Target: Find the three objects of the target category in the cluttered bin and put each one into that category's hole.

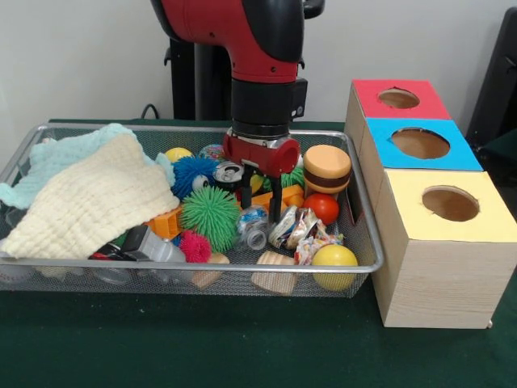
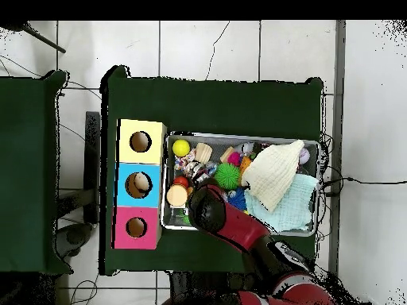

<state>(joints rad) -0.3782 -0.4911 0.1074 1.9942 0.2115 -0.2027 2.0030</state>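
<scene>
Hovering — end effector (image 1: pixel 260 212) fingers apart | over crushed can (image 1: pixel 254 227) | wire bin (image 1: pixel 355 174)

**A:** What can't you make out in the wire bin (image 1: pixel 367 242)?

**B:** You can't see whatever lies under the cream cloth (image 1: pixel 93 198) and the pale blue cloth (image 1: pixel 56 158); they cover most of the bin's end. In the overhead view your arm (image 2: pixel 230 222) hides part of the clutter.

**A:** And the gripper (image 1: pixel 260 212)?

**B:** Its tips sink among the crushed cans (image 1: pixel 252 226), but they don't grip anything. The arm's upper part is cut off by the front view's top edge.
</scene>
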